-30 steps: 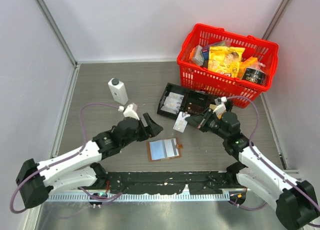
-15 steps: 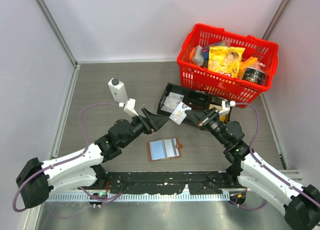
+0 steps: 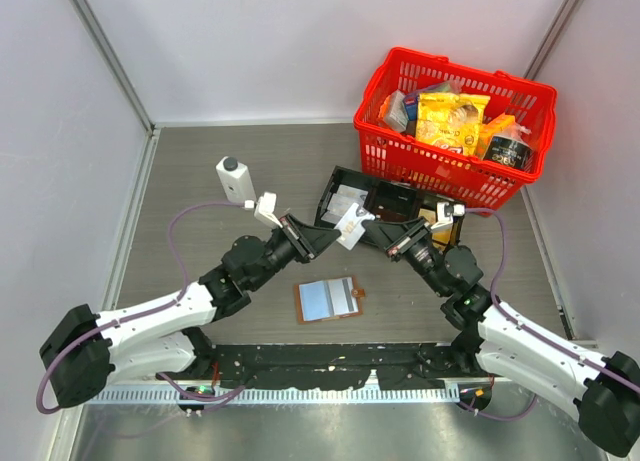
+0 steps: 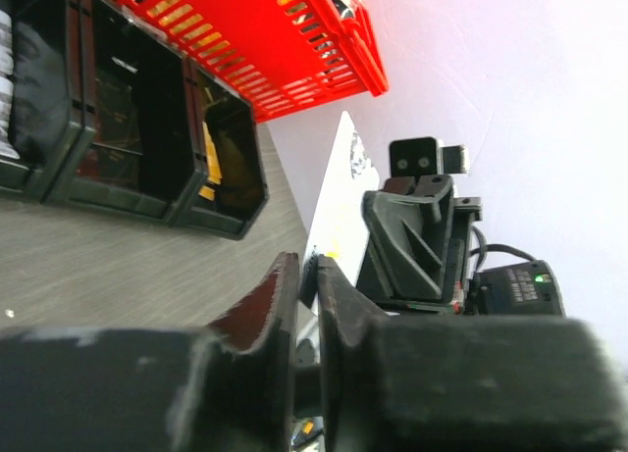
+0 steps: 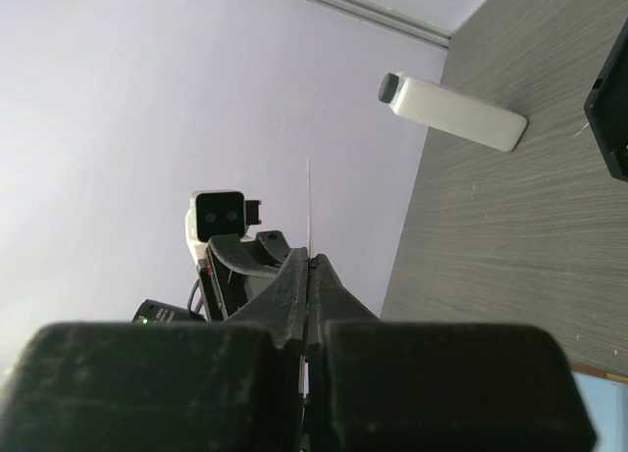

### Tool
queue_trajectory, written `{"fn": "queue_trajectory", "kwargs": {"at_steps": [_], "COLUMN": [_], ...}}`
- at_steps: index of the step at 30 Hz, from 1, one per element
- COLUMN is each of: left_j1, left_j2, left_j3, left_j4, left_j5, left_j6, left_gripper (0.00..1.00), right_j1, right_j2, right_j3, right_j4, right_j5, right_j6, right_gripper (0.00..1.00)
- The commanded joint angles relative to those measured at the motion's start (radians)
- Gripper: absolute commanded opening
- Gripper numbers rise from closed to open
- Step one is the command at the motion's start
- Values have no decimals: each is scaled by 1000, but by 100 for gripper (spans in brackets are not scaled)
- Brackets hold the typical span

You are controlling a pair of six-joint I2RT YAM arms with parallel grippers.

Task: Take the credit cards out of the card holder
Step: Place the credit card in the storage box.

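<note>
Card [image 4: 339,197] bottom hidden between blurred jaws

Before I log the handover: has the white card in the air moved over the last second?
Yes. The card went up and left, away from the card holder lying on the table, to the black tray's near edge.

Grey wood-grain table [image 3: 200,161] w/ pale lilac walls [image 3: 300,41].

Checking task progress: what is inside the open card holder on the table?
The card holder lies open, showing a pale bluish panel beside a brown strip. Any cards tucked in its pockets would be hidden; none can be made out.
</note>
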State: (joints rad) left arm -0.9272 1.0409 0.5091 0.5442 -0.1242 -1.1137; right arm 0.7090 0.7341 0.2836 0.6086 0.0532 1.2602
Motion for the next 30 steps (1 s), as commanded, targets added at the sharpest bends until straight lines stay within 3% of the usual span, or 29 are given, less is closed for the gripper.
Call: {"fn": "queue_trajectory", "kwargs": {"at_steps": [1, 3, 7, 9, 13, 18, 25, 29, 30], "left_j1": [5, 22, 154, 232, 349, 376, 376, 378, 376], "left_j2": [-15, -31, -45, -44, -24, 31, 41, 41, 42], "left_j3": [40, 42, 71, 78, 147, 298, 404, 413, 414], "left_j4": [68, 31, -76, -107, -209, -449, -584, -598, -598], "left_j5": [11, 26, 261, 377, 650, 879, 1049, 1068, 1069], "left_j6": [35, 46, 61, 63, 121, 303, 454, 476, 477], "left_gripper": [4, 0, 0, 0, 0, 0, 0, 0, 0], "right_j1": [7, 7, -8, -32, -106, -222, -243, -241, -241], "right_j2": [1, -2, -38, -51, -44, 27, 108, 119, 122], "right_j3": [8, 15, 77, 117, 227, 310, 371, 351, 344], "right_j4": [68, 37, -152, -240, -366, -438, -442, -316, -284], "right_j5": [24, 10, -22, -83, -250, -551, -739, -840, -851], "right_j6": [-10, -25, -137, -215, -397, -547, -670, -618, -596], "right_gripper": [2, 9, 45, 56, 66, 68, 65, 56, 48]}}
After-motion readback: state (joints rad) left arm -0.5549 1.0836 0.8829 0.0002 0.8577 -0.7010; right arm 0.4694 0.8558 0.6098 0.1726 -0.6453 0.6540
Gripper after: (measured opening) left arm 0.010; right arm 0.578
